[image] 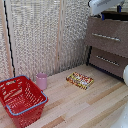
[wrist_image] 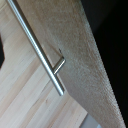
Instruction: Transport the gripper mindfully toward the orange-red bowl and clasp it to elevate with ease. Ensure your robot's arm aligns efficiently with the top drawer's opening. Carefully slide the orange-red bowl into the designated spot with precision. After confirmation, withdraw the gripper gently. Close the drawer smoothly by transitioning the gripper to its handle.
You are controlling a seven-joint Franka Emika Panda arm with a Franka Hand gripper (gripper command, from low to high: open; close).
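The white robot's arm (image: 102,5) is at the top of the exterior view's right, over the dark brown cabinet. The gripper (image: 103,15) hangs just above the top drawer (image: 95,31); only a small dark tip shows, so I cannot tell whether it is open or shut. The top drawer's front stands out further than the lower one. Its silver handle (image: 106,36) also shows close up in the wrist view (wrist_image: 37,50), running diagonally across the brown front (wrist_image: 80,60). The orange-red bowl is out of view.
A lower drawer (image: 107,60) with its own silver bar sits below. On the light wooden floor are a large red mesh basket (image: 21,99), a small pink cup (image: 41,81) and a flat colourful packet (image: 80,79). A pale blind covers the back wall.
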